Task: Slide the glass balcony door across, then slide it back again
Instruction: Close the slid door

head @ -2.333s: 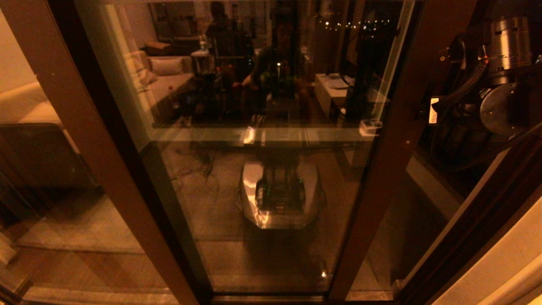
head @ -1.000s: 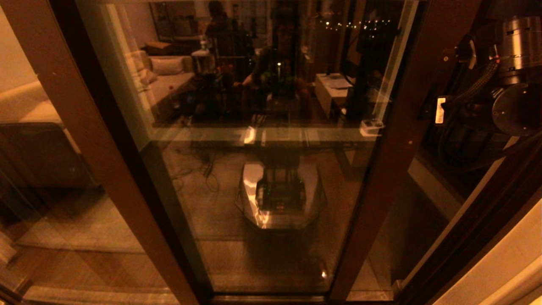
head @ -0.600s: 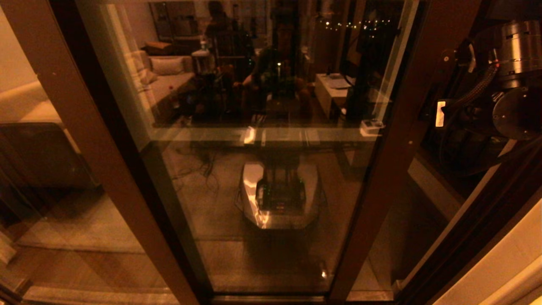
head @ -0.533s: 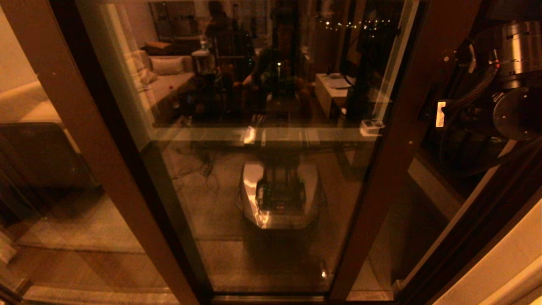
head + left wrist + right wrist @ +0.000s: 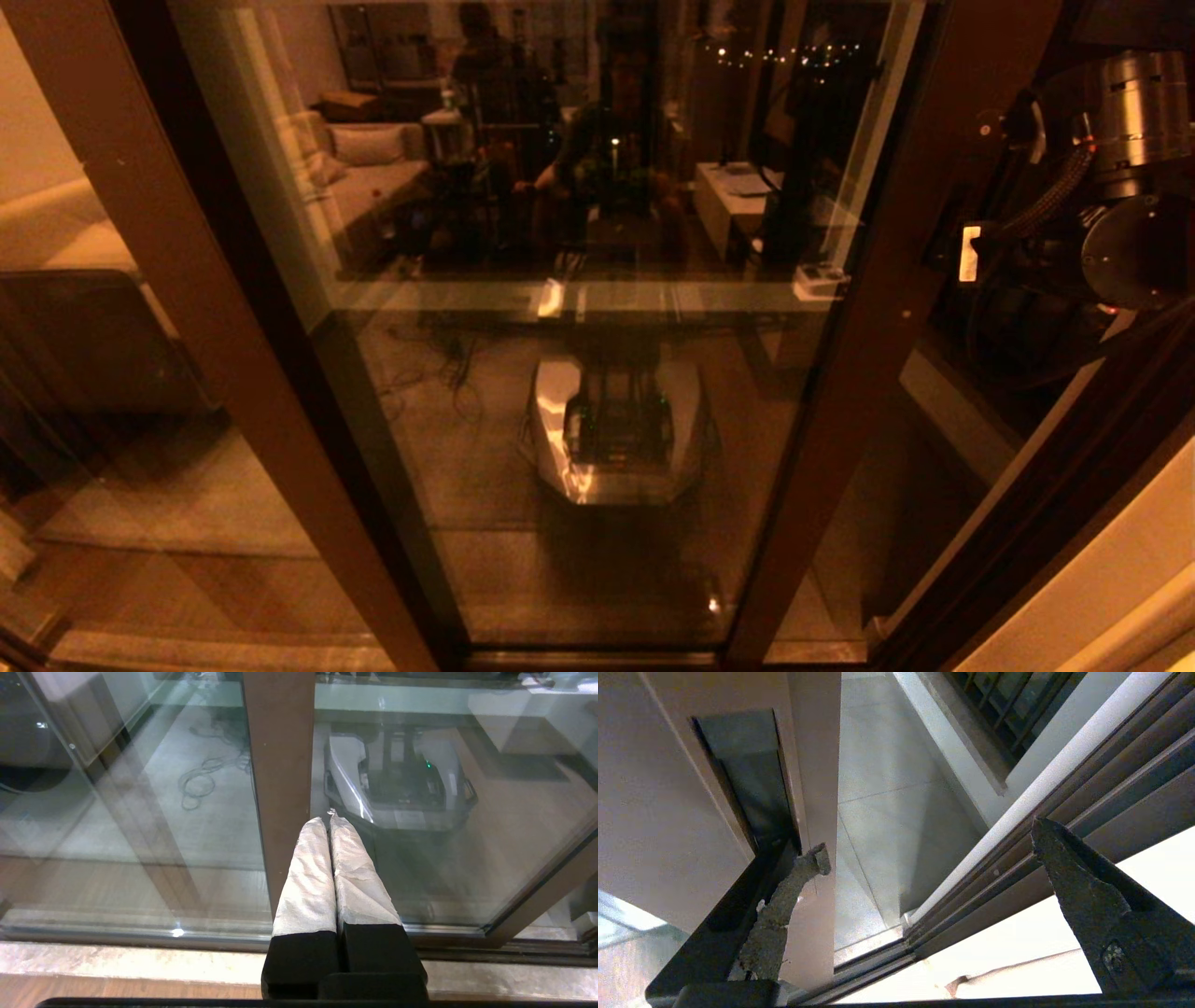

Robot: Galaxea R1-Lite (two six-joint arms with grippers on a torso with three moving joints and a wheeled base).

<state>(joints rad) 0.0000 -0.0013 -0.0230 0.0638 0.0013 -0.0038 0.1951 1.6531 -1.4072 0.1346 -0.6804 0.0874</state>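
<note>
Head view, door: the glass balcony door (image 5: 579, 355) fills the middle, its right upright rail (image 5: 868, 355) standing off the side frame, so a gap is open at the right.
Head view, right arm: the right arm (image 5: 1111, 205) reaches in at that gap, likely to push the rail; its claw is hidden behind the rail.
Left wrist view: the left gripper (image 5: 330, 817) is pressed closed on nothing, tips near a brown upright (image 5: 280, 779), apparently idle.
Right wrist view: the right gripper (image 5: 931, 840) gapes wide, 1 finger (image 5: 794, 882) against the rail beside the handle slot (image 5: 747, 774), gripping nothing.
Unclear: reflections hide what lies beyond the glass.
</note>
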